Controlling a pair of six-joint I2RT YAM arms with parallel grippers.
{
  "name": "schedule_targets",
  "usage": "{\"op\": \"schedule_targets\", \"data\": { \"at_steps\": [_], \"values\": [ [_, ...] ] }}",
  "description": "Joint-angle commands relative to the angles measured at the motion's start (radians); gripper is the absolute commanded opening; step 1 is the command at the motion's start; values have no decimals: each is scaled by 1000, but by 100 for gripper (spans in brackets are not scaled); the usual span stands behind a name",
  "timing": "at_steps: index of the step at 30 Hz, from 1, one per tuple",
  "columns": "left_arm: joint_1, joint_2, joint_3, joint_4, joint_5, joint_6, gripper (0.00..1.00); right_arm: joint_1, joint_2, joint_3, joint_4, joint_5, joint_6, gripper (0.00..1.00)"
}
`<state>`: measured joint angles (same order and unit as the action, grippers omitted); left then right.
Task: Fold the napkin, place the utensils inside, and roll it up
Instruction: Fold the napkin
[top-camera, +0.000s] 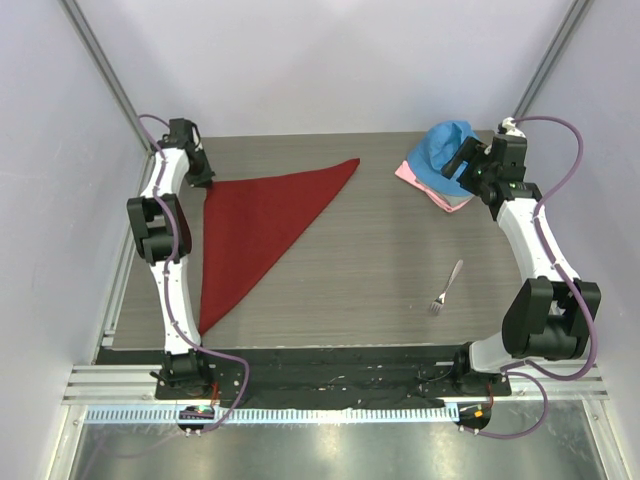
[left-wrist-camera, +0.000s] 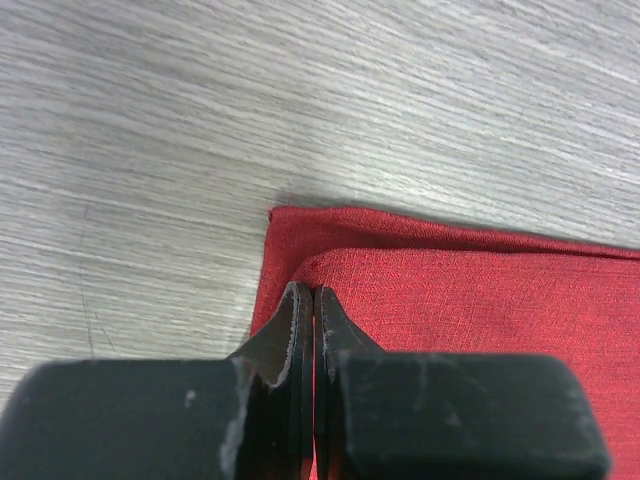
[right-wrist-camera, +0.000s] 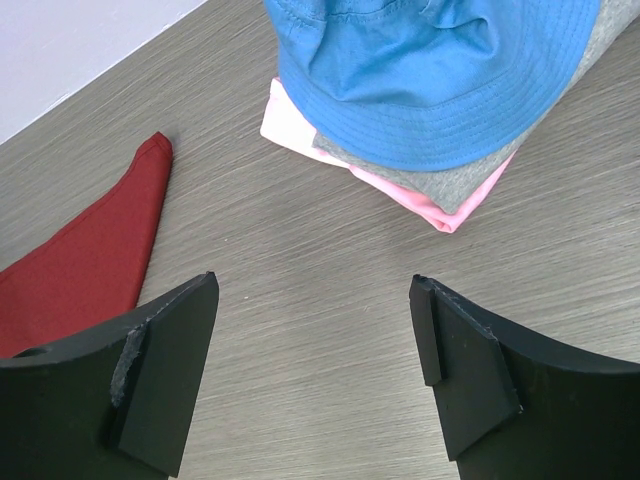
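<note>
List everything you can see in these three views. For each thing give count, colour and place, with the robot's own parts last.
table: one, grey-brown wood grain, under everything
napkin: one, dark red, folded into a triangle, left side
fork: one, silver, near right, lying alone
blue hat: one, bright blue, far right corner, top of a pile
grey cloth: one, grey, under the hat
pink cloth: one, pale pink, bottom of that pile
left gripper: one, black, shut on the napkin's far left corner
right gripper: one, black, open, over the pile, holding nothing
</note>
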<state>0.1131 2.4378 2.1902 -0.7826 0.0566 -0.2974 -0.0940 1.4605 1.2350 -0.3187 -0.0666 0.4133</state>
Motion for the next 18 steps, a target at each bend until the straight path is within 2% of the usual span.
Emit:
{"op": "schedule_targets", "data": {
  "at_steps": [1, 5, 8, 9, 11, 12, 15, 18],
  "values": [
    [14, 18, 48, 17, 15, 24, 0, -3, 1, 46, 26, 1, -13, 86],
    [16, 35, 66, 11, 32, 30, 0, -3, 6, 47, 20, 5, -19, 86],
    [17, 32, 71, 14, 32, 30, 22, -3, 12, 49, 20, 2, -16, 86],
    [16, 29, 71, 16, 29, 30, 35, -3, 14, 50, 20, 1, -15, 86],
    [17, 11, 72, 26, 20, 29, 48, -3, 18, 55, 15, -2, -18, 86],
    [16, 0, 72, 31, 15, 29, 61, -4, 18, 58, 10, -2, -24, 86],
    [16, -46, 80, 40, 0, 33, 72, -3, 8, 66, -17, 5, -34, 86],
    [17, -109, 94, 36, -14, 41, 77, -3, -21, 52, -74, 10, -53, 86]
  ]
}}
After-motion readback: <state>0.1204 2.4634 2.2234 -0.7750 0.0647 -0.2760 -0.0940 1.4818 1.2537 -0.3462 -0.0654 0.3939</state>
